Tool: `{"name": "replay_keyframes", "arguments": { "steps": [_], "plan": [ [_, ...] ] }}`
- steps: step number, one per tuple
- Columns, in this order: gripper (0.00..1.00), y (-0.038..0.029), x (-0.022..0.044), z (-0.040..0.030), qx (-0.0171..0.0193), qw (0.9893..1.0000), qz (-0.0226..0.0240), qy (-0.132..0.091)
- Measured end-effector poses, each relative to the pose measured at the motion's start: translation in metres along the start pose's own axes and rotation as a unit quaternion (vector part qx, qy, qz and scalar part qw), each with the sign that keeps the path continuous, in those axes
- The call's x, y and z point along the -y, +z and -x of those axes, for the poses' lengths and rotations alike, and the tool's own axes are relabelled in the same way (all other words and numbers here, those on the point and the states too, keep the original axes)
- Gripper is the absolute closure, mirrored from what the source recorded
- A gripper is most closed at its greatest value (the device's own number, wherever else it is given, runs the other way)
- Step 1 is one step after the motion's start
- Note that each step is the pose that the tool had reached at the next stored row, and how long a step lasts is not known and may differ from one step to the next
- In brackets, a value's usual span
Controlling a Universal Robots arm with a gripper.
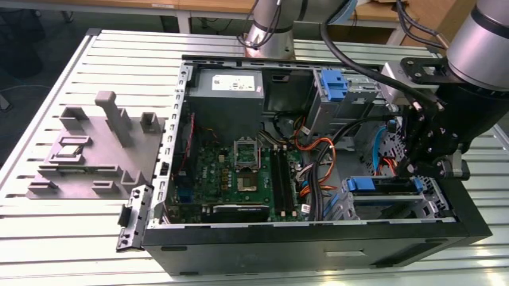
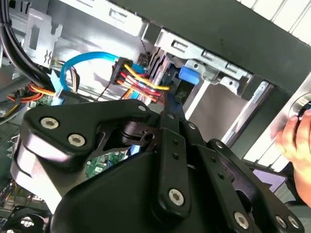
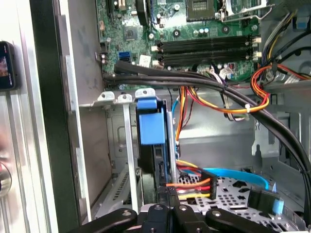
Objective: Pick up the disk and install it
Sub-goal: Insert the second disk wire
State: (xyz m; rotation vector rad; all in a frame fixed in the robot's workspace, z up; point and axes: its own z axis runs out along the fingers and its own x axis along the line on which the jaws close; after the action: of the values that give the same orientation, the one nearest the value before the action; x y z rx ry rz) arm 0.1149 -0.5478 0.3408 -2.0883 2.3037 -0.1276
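The disk (image 1: 383, 185) sits in the drive cage at the front corner of the open computer case, on the exterior view's right, and its blue carrier bracket (image 3: 151, 121) faces up. Orange, red and yellow wires run to a plug at its near end. My gripper (image 1: 415, 170) hangs just over that end of the cage. In the second wrist view its black fingers (image 2: 166, 109) lie together and taper to a point close to the blue bracket (image 2: 189, 75). Nothing shows between them. In the first wrist view the fingertips (image 3: 169, 195) meet the disk's edge by the plug.
A second blue caddy (image 1: 334, 84) stands in the upper bay beside the grey power supply (image 1: 229, 83). Thick black cables (image 3: 194, 80) and a blue data cable (image 3: 243, 174) cross near the cage. A grey fixture (image 1: 95, 149) lies on the slatted table. A person's hand (image 2: 297, 138) is outside the case wall.
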Motion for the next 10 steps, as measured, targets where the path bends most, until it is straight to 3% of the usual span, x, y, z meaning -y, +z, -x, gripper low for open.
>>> {"name": "replay_keyframes", "arguments": {
  "steps": [4,7,10],
  "plan": [
    [0.90,-0.0009,-0.0122,-0.0013,0.0001,1.0000,0.0000,0.000],
    [0.90,-0.0009,-0.0127,-0.0014,0.0002,1.0000,0.0001,0.000],
    [0.90,-0.0016,-0.0127,-0.0013,0.0008,1.0000,0.0037,0.000]
  ]
}}
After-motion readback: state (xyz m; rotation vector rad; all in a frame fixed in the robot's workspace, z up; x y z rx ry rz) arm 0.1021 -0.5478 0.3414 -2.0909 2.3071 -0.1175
